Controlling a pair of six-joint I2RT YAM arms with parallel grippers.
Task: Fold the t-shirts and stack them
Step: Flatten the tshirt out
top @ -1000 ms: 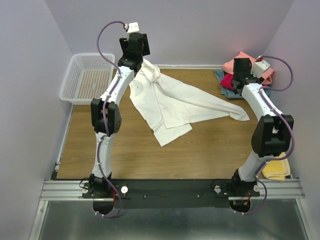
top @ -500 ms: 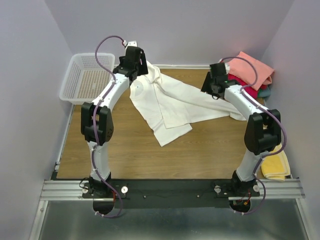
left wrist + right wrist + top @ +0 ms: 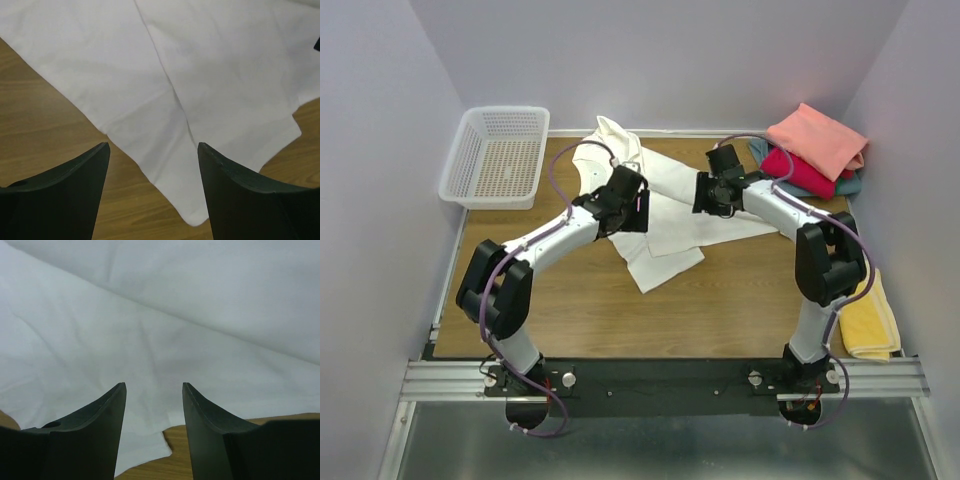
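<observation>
A large white t-shirt lies loosely spread and part folded on the wooden table; no print shows. My left gripper hangs open over its left half, and the left wrist view shows the open gripper above a cloth corner of the white t-shirt. My right gripper is open over the shirt's middle; in the right wrist view this gripper frames white cloth. Folded salmon-pink, crimson and grey-blue shirts are stacked at the back right.
A white mesh basket stands at the back left corner. A yellow cloth lies on the table along its right edge. Purple walls close in the back and both sides.
The left arm has swung from the back wall down and forward over the shirt. The right arm has left the folded stack and moved left over the shirt's middle.
</observation>
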